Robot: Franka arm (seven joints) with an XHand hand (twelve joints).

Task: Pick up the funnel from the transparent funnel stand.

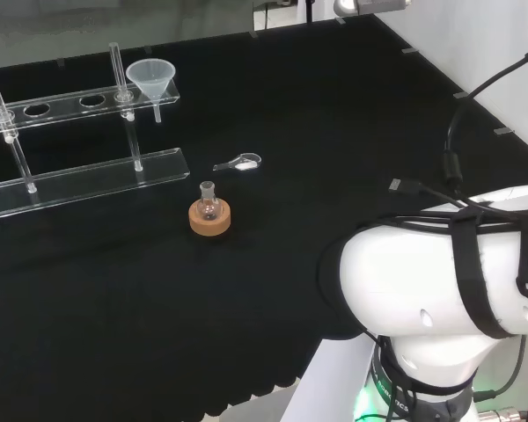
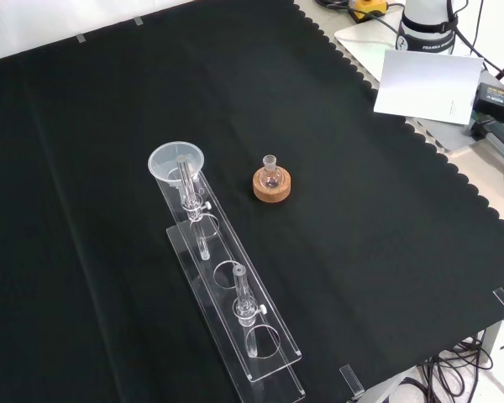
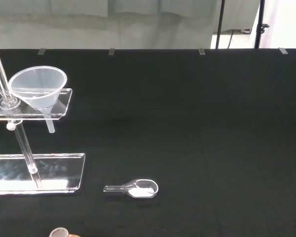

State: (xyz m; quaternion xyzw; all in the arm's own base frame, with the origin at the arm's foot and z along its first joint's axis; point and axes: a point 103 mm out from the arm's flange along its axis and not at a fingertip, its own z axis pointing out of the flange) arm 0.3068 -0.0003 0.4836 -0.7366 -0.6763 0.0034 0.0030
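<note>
So in the head view the closest thing is the arm's own big white link point(image 1: 440, 290), lower right of the frame, and I honestly can't tell what the hand is doing, whether wide, narrow or holding anything. Judging by how things lie, nothing's been grabbed yet.

Moving out across the black surface point(image 1: 273, 132), a small round flask point(image 1: 209, 204) sits upright in a cork ring point(image 1: 209, 220) just left of centre. Makes sense, a round bottom would roll without it. Just beyond it lies a little clear scoop point(image 1: 240, 163), flat on the cloth, with what looks like a bit of white powder in the bowl; the wrist view shows it best.

Then the transparent funnel stand point(image 1: 79, 171), upper left of the frame: a base plate, clear posts, and a top plate with a row of holes. The funnel point(image 1: 151, 79) sits in the end hole, the right-hand end in the head view and the far end in the front view, where it's upper left of centre. It hangs there by its cone, which is the point of the stand: the rim stands above the plate and the stem drops through.

Its long axis is vertical: mouth up and open, stem pointing straight down at the base plate. My guess is it'll need a lift straight up until the stem clears the hole.
</note>
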